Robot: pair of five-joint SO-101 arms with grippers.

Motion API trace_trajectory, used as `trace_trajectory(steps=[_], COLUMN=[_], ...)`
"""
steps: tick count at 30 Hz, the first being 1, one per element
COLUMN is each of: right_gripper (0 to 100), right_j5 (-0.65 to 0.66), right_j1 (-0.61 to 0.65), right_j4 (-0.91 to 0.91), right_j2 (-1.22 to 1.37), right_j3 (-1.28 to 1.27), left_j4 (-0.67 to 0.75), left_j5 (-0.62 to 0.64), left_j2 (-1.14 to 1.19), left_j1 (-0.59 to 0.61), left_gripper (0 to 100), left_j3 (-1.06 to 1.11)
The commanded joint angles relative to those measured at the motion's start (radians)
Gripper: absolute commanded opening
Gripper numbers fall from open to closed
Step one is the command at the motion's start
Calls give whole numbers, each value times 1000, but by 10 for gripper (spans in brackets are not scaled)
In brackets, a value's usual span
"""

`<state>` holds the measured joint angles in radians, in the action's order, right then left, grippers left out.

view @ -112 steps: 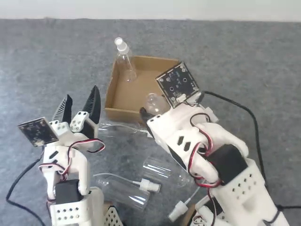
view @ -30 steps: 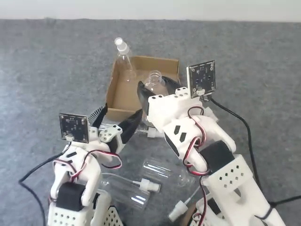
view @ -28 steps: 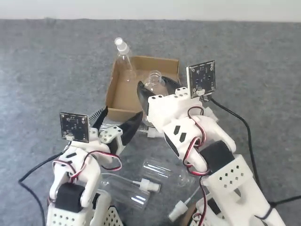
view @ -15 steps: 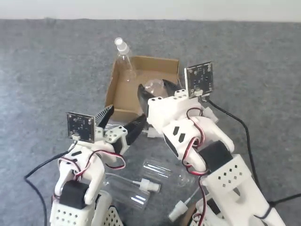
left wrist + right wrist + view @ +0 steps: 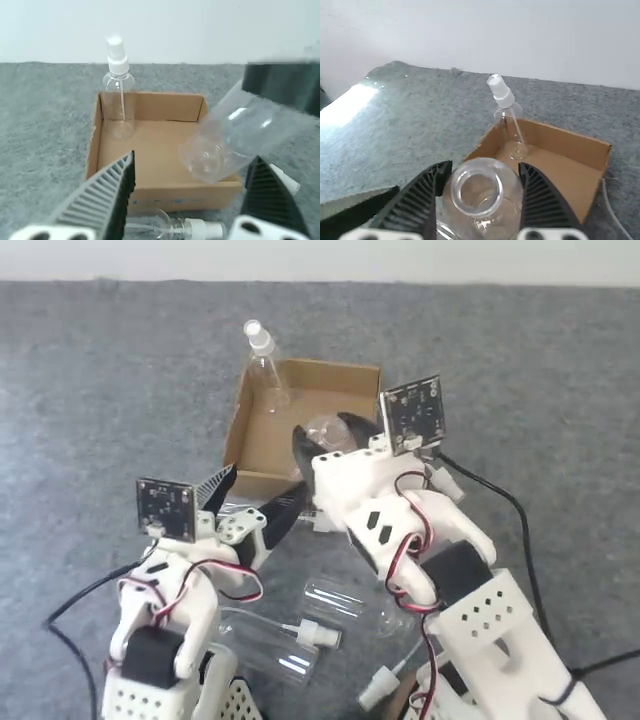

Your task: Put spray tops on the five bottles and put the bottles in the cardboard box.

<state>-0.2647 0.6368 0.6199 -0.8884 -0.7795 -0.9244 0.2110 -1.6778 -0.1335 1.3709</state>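
The right gripper [image 5: 327,435] is clamping one uncapped bottle [image 5: 235,135], tilted over the cardboard box [image 5: 150,107]. The left gripper [image 5: 194,161] is hanging spread apart before it. One capped bottle [image 5: 262,365] is standing inside, and three more bottles [image 5: 265,645] are lying outside.

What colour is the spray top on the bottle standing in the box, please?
The spray top is white, clearest in the left wrist view.

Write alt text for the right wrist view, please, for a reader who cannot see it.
The right gripper holds a clear bottle with no spray top, its open neck facing the camera. Beyond it, an open cardboard box sits on grey carpet, with one spray-topped bottle standing upright in a corner.
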Motion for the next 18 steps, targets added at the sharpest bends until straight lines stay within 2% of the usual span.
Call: trace_trajectory(steps=[1, 6, 11, 18], right_gripper=[80, 80, 80, 84], right_j5=[72, 81, 230, 301], right_j1=[-71, -87, -87, -90], right_j4=[7, 97, 231, 430], right_j2=[-47, -54, -171, -325], right_j3=[8, 15, 15, 9], left_j4=[-100, -112, -112, -114], left_j5=[-9, -75, -80, -80], left_j2=[-17, -17, -17, -17], left_j1=[5, 5, 68, 133], left_gripper=[331, 331, 331, 331], left_j3=[-127, -139, -142, -142])
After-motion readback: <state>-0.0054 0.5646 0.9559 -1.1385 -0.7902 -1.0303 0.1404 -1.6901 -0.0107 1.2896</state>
